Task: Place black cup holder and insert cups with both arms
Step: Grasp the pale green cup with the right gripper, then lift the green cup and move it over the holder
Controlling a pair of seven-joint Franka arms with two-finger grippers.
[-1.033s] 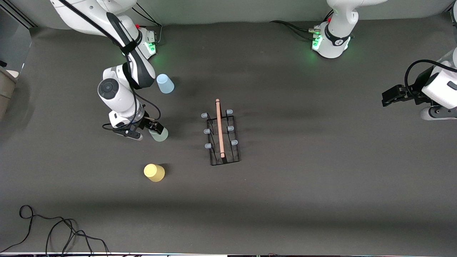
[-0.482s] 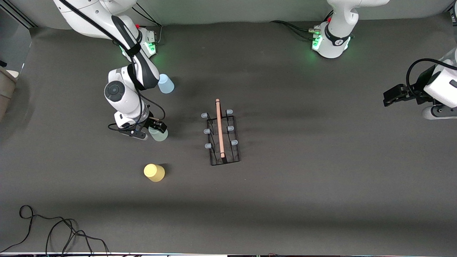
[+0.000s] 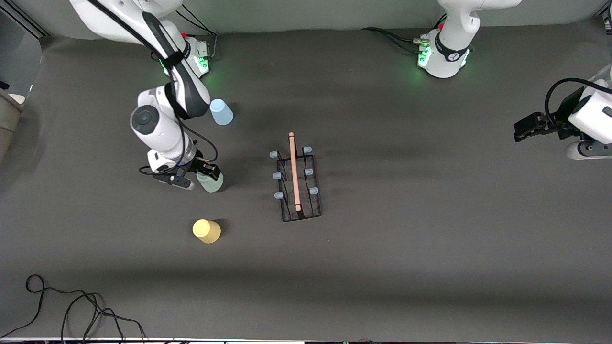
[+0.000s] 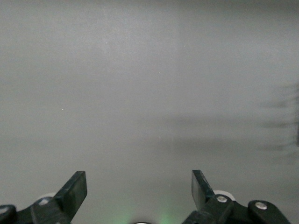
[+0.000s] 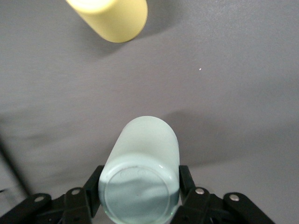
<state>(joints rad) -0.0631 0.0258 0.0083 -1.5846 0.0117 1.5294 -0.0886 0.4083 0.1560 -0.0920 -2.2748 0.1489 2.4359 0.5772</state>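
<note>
While the black cup holder (image 3: 298,184) already stands upright on the table (image 3: 430,248), midway between the two arms' ends, you will note that none of its six grey-tipped pegs carries a cup. Placement of the rack therefore reads as done; insertion has not begun.

Your right hand (image 3: 206,176) is closed on the pale green cup (image 3: 212,182), which sits base-up on the table toward the right arm's end. The right wrist view confirms it: the cup's upturned base (image 5: 140,198) fills the space between the fingers (image 5: 186,177), which press its sides. Whether the cup has left the surface I cannot tell.

Two cups remain untouched, both base-up on the table. The yellow cup (image 3: 206,231) lies nearer the front camera than the green one; the light blue cup (image 3: 221,112) lies farther from it, just beside the right arm's forearm. Both are well apart from the rack.

Your left hand (image 4: 139,186) is open and empty, over bare table at the left arm's end, and that arm waits.

Judgement: one grasp secured, three insertions outstanding. Expect the green cup to go to a peg first; the left arm has yet to contribute to the cups.
</note>
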